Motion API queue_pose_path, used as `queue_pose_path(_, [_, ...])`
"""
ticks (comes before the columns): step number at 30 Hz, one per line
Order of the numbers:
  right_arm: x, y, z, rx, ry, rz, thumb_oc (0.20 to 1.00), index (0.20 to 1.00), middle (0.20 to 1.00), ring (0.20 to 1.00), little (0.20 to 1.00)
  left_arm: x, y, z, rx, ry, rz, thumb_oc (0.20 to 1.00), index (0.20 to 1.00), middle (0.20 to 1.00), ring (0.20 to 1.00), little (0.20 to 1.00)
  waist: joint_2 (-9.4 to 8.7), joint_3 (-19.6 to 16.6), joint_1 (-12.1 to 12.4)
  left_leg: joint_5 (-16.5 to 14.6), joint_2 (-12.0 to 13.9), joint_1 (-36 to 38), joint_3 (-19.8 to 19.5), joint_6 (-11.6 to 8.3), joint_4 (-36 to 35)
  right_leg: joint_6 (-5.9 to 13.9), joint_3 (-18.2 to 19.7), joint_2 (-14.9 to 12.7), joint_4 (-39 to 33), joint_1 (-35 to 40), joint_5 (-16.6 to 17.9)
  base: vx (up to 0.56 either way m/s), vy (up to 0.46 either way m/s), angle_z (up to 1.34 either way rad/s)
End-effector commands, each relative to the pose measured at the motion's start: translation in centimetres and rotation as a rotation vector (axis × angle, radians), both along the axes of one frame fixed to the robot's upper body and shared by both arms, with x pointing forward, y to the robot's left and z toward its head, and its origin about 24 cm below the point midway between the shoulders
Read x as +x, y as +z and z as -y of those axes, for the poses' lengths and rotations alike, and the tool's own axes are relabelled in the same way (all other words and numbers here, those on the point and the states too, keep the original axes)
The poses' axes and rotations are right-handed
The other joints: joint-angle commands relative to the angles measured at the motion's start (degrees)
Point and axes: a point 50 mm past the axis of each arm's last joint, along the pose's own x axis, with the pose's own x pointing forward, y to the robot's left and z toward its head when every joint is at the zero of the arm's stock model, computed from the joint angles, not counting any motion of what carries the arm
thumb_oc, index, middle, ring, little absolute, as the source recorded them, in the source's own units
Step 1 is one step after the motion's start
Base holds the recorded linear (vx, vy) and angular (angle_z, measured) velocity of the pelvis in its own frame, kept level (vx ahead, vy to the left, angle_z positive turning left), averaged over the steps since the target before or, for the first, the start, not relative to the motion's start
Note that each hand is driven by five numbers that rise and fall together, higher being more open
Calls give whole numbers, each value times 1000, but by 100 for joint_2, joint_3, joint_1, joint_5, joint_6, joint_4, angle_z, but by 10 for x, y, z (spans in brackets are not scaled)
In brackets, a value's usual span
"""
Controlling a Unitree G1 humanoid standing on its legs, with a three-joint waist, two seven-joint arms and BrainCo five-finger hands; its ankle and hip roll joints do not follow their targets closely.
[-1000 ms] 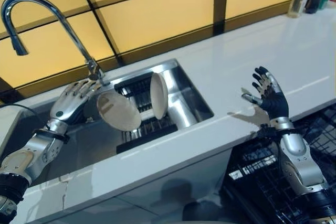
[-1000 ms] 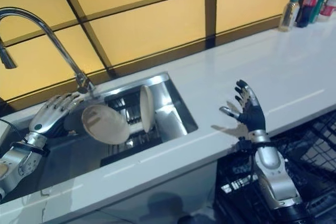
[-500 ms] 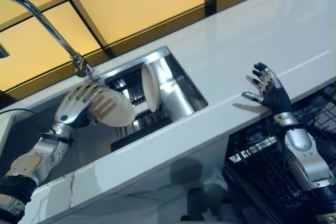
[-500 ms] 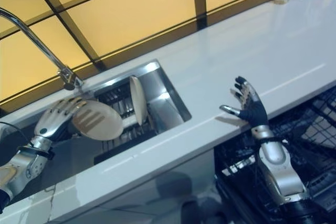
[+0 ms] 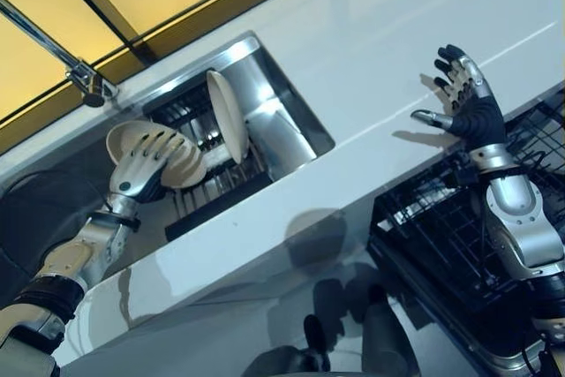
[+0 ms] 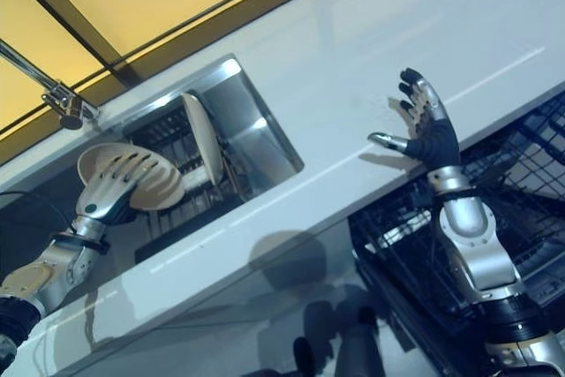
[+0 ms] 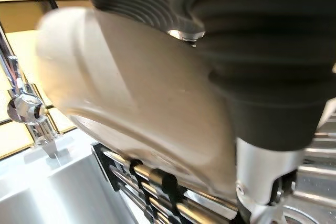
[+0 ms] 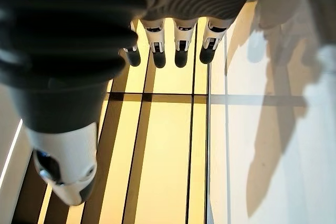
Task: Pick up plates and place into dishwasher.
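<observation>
Cream plate [image 5: 141, 149] at the open left hand [image 5: 146, 165], not yet held, fingers spread over its face, in the sink [image 5: 274, 77] and resting in the rack [image 5: 212, 184], where a second plate [image 5: 227, 116] stands on edge. Step in hand, by judgement: reaching to grasp the plate; next, close the left hand on it. Right hand [image 5: 466, 101] hovers spread and empty. The left wrist view adds the plate's underside [image 7: 131, 103] against the rack's bars; the eye views show the route.

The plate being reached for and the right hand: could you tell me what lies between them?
In the left eye view, a second plate upright in the sink, then bare counter.
</observation>
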Motion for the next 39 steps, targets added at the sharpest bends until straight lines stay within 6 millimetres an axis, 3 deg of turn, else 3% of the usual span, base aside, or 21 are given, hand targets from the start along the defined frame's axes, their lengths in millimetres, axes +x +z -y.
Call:
queue_pose_path(1, [5, -14, -1, -13, -14, -74, 1000, 1000, 1000, 1000, 1000, 11, 32, -8, -1, 60, 181, 1000, 1000, 1000, 1000, 1000, -231, 26, 27, -437, -250, -816, 45, 126, 926, 327, 68, -561, -797, 259, 419, -37, 38, 2])
queue_pose_path(7, [9, -5, -4, -28, -21, -53, 1000, 1000, 1000, 1000, 1000, 20, 35, -5, -33, 93, 185, 1000, 1000, 1000, 1000, 1000, -228, 190, -10, -377, -236, -999, 77, 89, 978, 287, 94, -555, -693, 21, 435, -39, 36, 0])
queue_pose_path(8, [10, -3, -4, -30, -23, -50, 1000, 1000, 1000, 1000, 1000, 22, 33, -5, -42, 103, 172, 602, 602, 602, 602, 602, -226, 214, -15, -364, -236, -1021, 74, 81, 982, 283, 97, -555, -680, -6, 438, -26, 34, -1])
queue_pose_path(9, [10, -2, -4, -32, -25, -45, 1000, 1000, 1000, 1000, 1000, 22, 31, -5, -50, 113, 162, 423, 423, 423, 423, 423, -222, 243, -21, -348, -238, -1047, 70, 76, 987, 275, 103, -552, -670, -35, 444, 0, 0, 0])
queue_pose_path(11, [11, 0, -5, -35, -25, -39, 1000, 1000, 1000, 1000, 1000, 24, 30, -5, -54, 127, 148, 200, 200, 200, 200, 200, -220, 268, -25, -319, -240, -1083, 62, 70, 973, 265, 106, -543, -670, -76, 456, -16, 9, 0])
queue_pose_path(25, [12, 7, -4, -83, -24, -57, 1000, 1000, 1000, 1000, 1000, 22, 5, -12, -40, 225, 8, 200, 200, 200, 200, 200, -95, 291, -18, -277, -304, -1109, -29, 11, 1047, 211, 92, -609, -544, -115, 388, 16, 30, 0])
queue_pose_path(39, [10, 8, 1, -92, -28, -75, 1000, 1000, 1000, 1000, 1000, 19, -2, -10, -82, 214, 40, 200, 200, 200, 200, 200, -23, 267, 0, -235, -330, -1083, -79, -11, 1073, 182, 62, -653, -446, -109, 338, -1, 2, 1])
